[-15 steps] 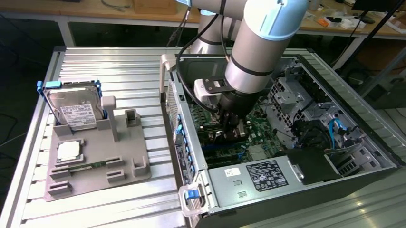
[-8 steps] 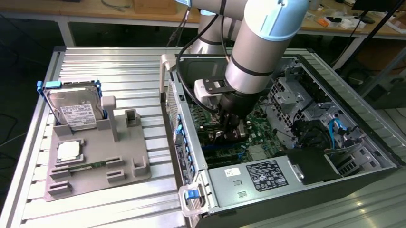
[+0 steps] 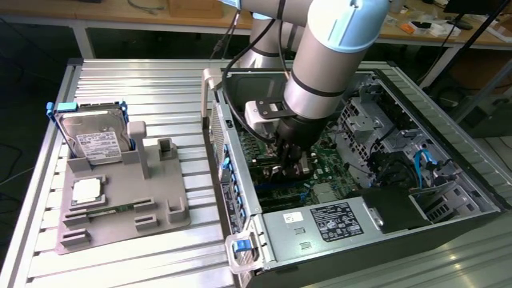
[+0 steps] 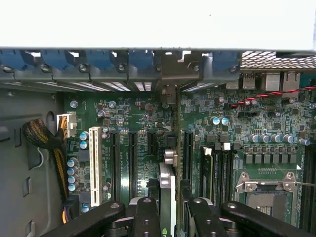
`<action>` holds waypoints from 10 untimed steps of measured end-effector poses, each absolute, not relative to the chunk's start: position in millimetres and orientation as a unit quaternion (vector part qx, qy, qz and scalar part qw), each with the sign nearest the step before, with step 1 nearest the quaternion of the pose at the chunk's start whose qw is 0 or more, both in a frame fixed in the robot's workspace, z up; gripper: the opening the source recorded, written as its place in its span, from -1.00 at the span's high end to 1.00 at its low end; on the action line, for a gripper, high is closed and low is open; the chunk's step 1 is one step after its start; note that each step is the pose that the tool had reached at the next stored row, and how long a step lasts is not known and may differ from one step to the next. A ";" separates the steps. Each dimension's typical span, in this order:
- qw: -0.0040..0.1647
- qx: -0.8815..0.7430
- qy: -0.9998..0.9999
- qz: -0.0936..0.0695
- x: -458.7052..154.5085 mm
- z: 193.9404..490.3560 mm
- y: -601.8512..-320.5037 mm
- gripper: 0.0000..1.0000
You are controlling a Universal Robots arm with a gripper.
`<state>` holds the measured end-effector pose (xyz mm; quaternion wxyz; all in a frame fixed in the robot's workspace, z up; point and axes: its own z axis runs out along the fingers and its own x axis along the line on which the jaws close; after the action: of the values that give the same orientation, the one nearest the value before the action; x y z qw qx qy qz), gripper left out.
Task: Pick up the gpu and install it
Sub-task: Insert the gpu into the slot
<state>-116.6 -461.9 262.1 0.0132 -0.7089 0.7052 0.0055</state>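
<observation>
Gripper (image 4: 167, 219) is down inside the PC case (image 3: 384, 255), jaws clamped on the gpu (image 4: 167, 190). Wrist view has the card edge-on, a thin strip between the two black fingers (image 4: 147, 217). Its near end runs out of view behind them and its faces can't be seen. Can't tell whether its far edge touches a slot or sits just clear of one. It lines up with the gap among the black expansion slots (image 4: 132, 163) on the case's motherboard (image 4: 133, 111). White slot (image 4: 95, 165) sits off to one side of those, CPU socket (image 4: 266, 190) to the other, partly cut off. Braided cable bundle (image 4: 42, 136) runs by the case wall, one end hidden. Past the slots, a row of blue clips (image 4: 140, 59) on the case's rear wall; the panel beyond is washed out white. Exterior view: arm (image 3: 328, 66) covers much of the gripper and hides the card. Labelled power supply (image 3: 332, 221) sits in the case's near corner. Outside the case, to the exterior view's left, a grey fixture (image 3: 120, 213) has a hard drive (image 3: 96, 141) standing in it.
</observation>
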 end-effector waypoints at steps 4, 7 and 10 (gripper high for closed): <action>0.013 -0.709 0.705 0.005 -116.7 261.1 -461.8 0.46; 0.013 -0.709 0.705 0.005 -116.8 260.5 -461.9 0.46; 0.013 -0.709 0.705 0.006 -116.8 260.0 -461.8 0.46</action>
<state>-116.8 -461.8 260.0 0.0132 -0.7089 0.7052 0.0055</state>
